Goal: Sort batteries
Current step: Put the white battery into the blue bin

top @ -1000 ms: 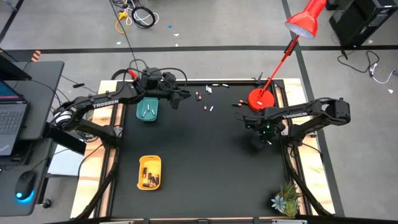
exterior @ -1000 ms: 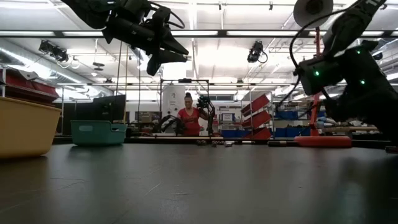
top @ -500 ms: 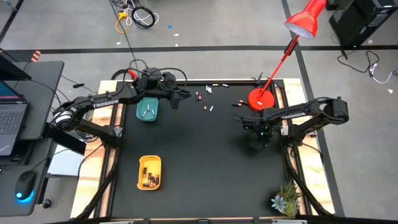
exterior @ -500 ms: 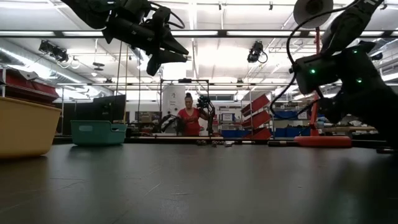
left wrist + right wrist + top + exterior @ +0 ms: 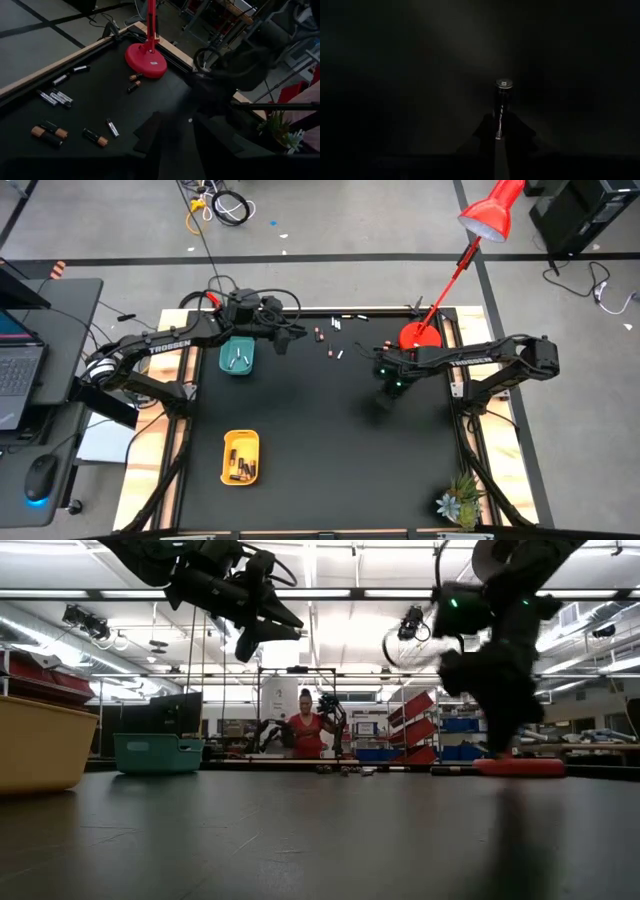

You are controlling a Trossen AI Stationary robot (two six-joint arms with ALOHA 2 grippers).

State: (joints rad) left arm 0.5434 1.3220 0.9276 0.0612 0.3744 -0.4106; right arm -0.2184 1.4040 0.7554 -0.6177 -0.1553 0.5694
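A dark battery stands pinched upright between the closed right end effector fingers, above the black counter. The left end effector, part open and empty, hangs from an arm marked TROSSEN beside the teal tray, loose batteries just ahead.

Left arm stretched along the far edge, its hand raised high, fingers partly apart, right arm reaching inward over the middle, its hand pointing down, fingers pinched on a battery
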